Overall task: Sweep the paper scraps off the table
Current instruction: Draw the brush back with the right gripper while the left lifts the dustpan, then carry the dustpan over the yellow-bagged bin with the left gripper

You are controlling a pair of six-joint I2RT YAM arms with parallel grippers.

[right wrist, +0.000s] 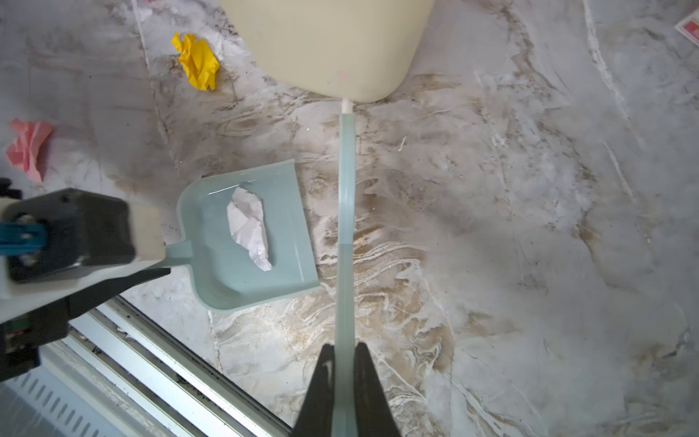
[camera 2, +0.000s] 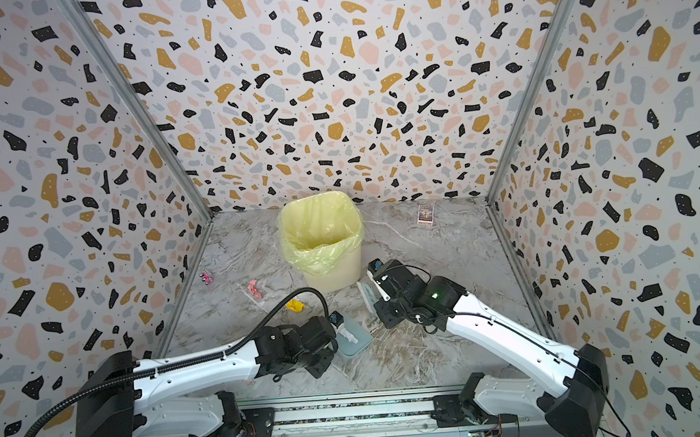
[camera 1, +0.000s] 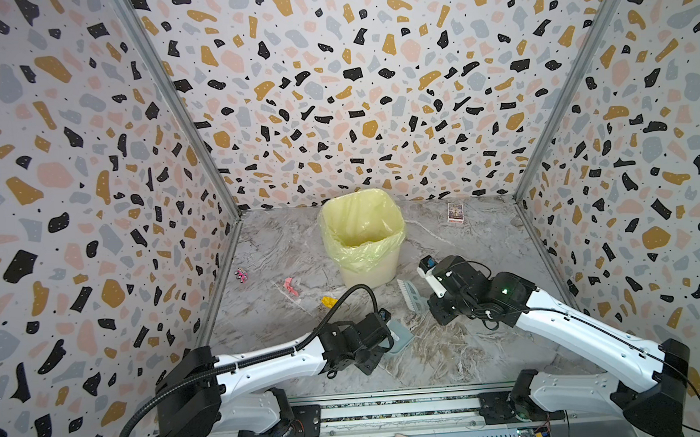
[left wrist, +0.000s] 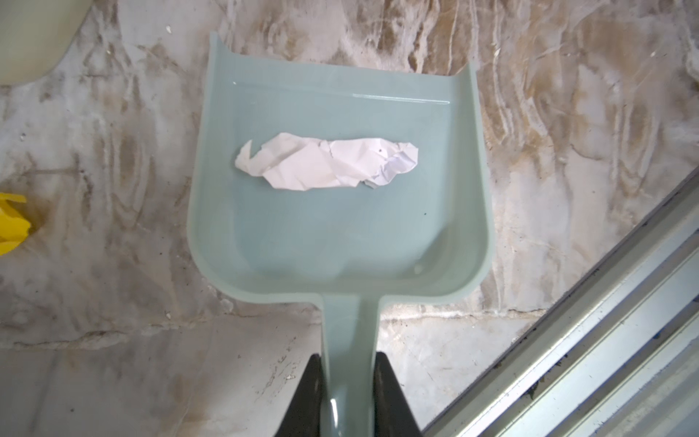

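In a top view, the dustpan (camera 1: 401, 336) is seen near the middle of the tabletop (camera 1: 473, 357). The brush (camera 1: 410, 297) is just beyond it by the foot of the bin (camera 1: 362, 235), and the yellow scrap (camera 1: 329, 301) and pink scrap (camera 1: 290, 286) are seen lying loose further left. In the left wrist view, the left gripper (left wrist: 350, 374) is clamped on the dustpan's handle and a white scrap (left wrist: 325, 162) is carried mid-pan; whether the lip touches the tabletop cannot be told. In the right wrist view, the right gripper (right wrist: 342, 363) is pinched on the brush handle, the brush's far end close against the bin's base. The yellow scrap is judged next: the pan should be held level, its lip pressed flat just beside the scrap. The brush should then be drawn slowly towards it so nothing is flicked past.
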